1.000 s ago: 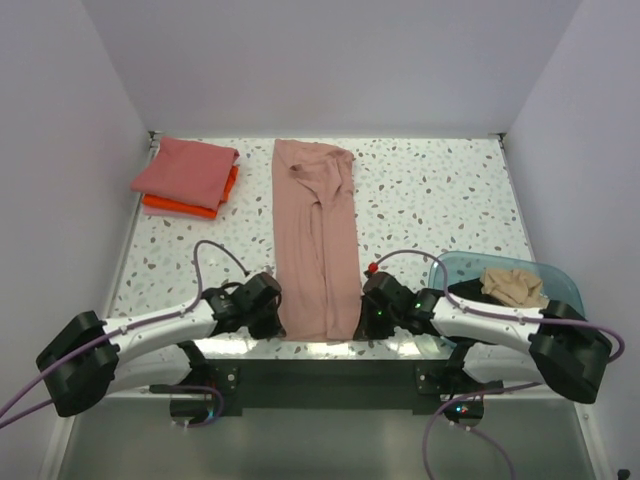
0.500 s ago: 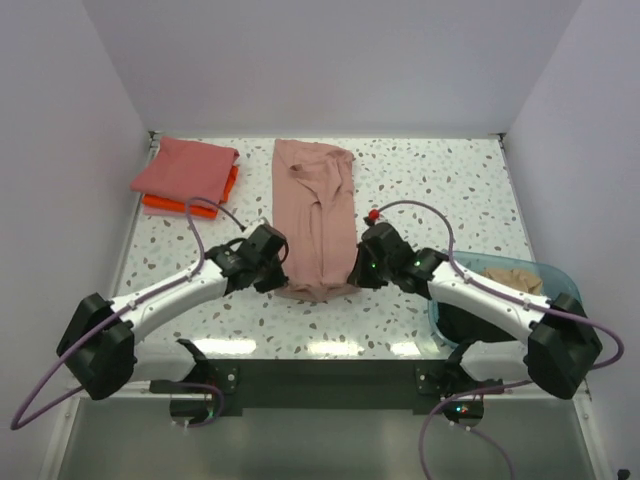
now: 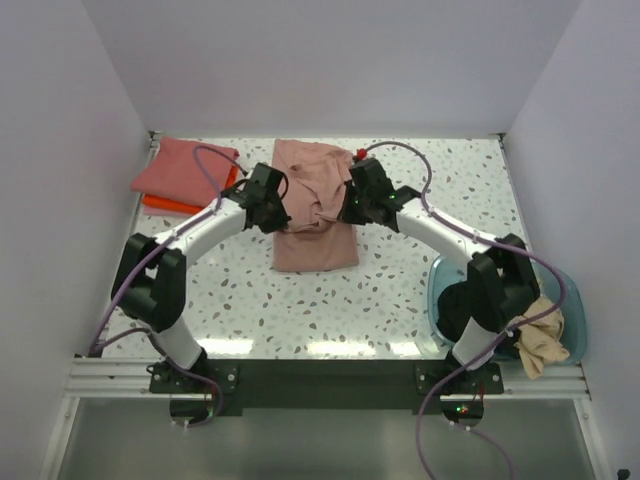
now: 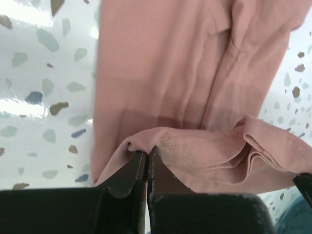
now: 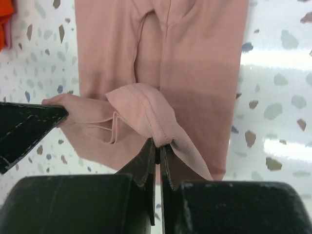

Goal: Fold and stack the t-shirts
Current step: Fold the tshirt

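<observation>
Now pinching the hem of the dusty pink t-shirt [image 3: 315, 245], left gripper [image 4: 146, 155] and right gripper [image 5: 157, 145] both clamped tight on cloth; holding it doubled over the shirt's middle, midway across the table [image 3: 460, 180], to halve its length.

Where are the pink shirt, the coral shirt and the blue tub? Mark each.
pink shirt [image 3: 315, 245]: top external view, flat lower layer
coral shirt [image 3: 178, 170]: top external view, folded top face
blue tub [image 3: 436, 285]: top external view, left rim
</observation>
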Action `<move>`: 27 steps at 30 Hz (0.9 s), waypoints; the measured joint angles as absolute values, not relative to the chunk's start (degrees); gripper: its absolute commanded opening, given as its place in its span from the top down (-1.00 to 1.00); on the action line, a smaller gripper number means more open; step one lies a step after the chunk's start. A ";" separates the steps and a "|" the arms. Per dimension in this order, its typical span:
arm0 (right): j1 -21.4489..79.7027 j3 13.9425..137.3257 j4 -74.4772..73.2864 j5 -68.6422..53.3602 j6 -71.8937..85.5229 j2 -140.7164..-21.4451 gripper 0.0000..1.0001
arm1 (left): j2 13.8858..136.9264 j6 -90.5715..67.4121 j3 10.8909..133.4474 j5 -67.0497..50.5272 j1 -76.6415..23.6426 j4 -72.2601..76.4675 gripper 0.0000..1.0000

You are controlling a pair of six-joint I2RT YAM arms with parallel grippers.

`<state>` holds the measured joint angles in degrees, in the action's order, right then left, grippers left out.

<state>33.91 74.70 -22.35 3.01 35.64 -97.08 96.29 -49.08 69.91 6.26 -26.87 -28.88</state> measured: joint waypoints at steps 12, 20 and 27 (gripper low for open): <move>29.47 88.05 -23.31 1.56 33.28 -111.92 1.00 | 107.28 -46.68 79.31 4.54 -21.65 -27.35 0.96; 27.64 96.07 -24.53 0.99 31.94 -120.51 -0.35 | 115.96 -43.35 88.23 3.51 -19.14 -27.81 -0.54; 27.29 91.09 -23.44 0.89 31.29 -116.57 -0.97 | 113.12 -41.36 88.03 3.40 -18.39 -27.44 -1.00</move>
